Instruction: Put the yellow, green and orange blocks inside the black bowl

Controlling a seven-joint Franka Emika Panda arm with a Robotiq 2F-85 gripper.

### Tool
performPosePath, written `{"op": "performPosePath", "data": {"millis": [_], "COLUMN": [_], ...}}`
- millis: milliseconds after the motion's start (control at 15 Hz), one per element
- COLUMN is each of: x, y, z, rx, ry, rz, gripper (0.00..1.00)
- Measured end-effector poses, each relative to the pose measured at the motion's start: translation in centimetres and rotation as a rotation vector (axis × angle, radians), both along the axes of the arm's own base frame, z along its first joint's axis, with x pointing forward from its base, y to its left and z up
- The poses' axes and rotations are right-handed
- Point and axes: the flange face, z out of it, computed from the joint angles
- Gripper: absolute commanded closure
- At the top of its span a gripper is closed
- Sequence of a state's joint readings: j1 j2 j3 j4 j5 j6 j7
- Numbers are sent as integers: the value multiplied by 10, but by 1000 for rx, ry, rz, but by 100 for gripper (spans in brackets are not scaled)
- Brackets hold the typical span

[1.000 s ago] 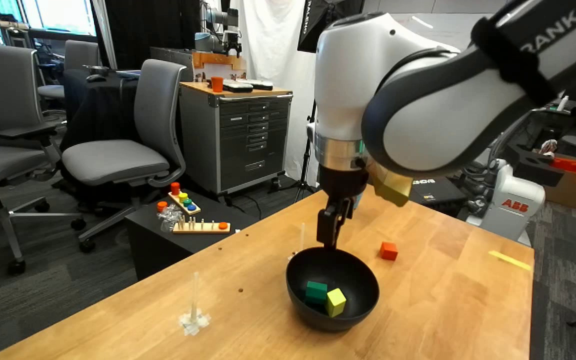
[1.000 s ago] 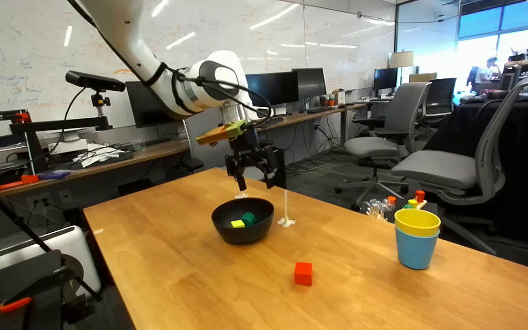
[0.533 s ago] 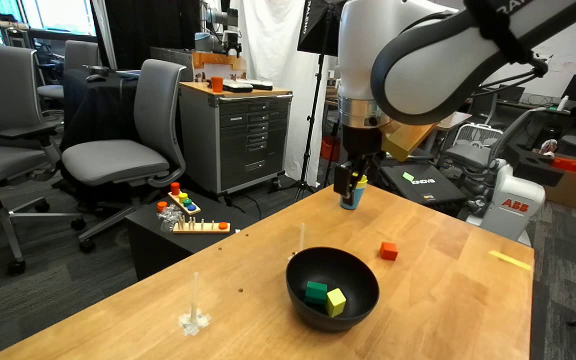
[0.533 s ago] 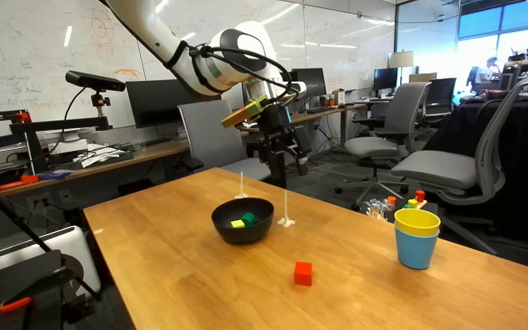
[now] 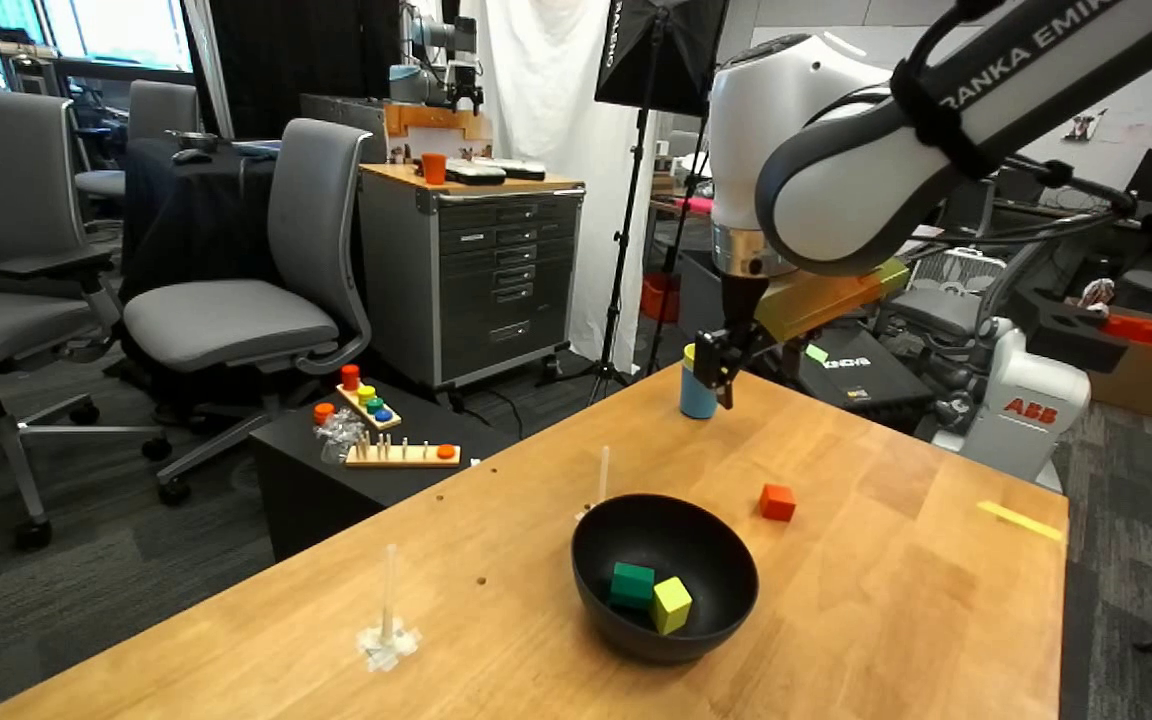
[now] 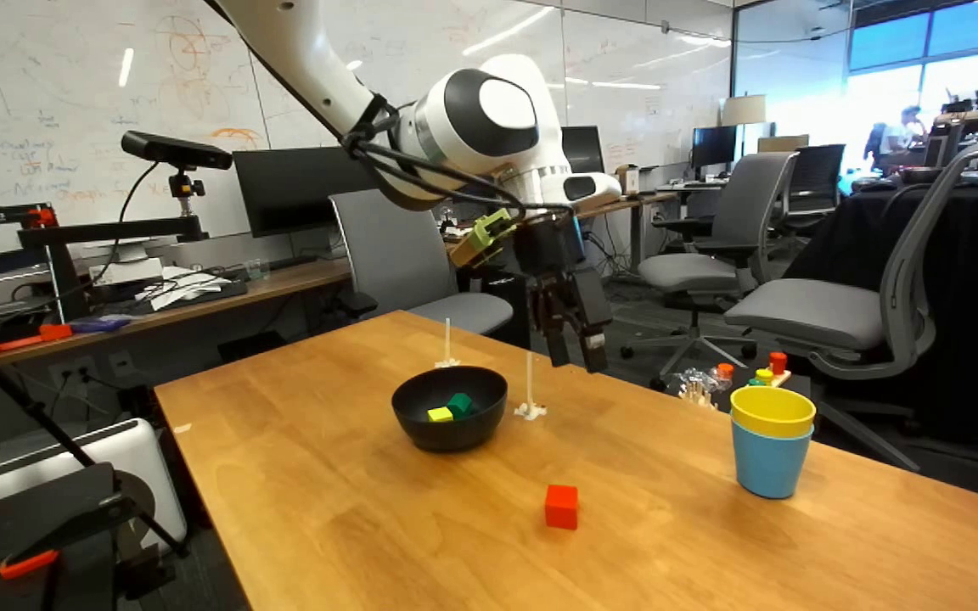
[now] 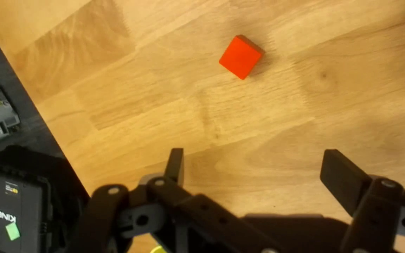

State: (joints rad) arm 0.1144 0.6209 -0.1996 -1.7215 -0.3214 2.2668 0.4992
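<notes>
Orange block (image 7: 241, 58): set on the table (image 7: 128, 105), well apart from the fingers (image 7: 343, 180), farther up the wrist view.
Fingers: spread wide, raised; bare table is framed between them.
Green block (image 5: 632, 587), yellow block (image 5: 672, 606): contained in the black bowl (image 5: 656, 530).

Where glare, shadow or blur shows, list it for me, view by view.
Both exterior views: the window is partly washed out. In an exterior view: bright light streaks across the whiteboard. Wrist view: a soft shadow on the right side of the orange block; the gripper dark and seemingly a little soft.
</notes>
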Motion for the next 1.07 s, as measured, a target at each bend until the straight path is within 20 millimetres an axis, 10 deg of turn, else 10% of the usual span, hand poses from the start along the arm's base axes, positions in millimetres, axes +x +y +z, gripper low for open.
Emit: {"op": "performPosePath", "data": {"millis": [1067], "x": [-23], "y": [-46], "z": [-58], "rx": [-13], "ry": [16], "rz": [-388], "gripper": [0]}}
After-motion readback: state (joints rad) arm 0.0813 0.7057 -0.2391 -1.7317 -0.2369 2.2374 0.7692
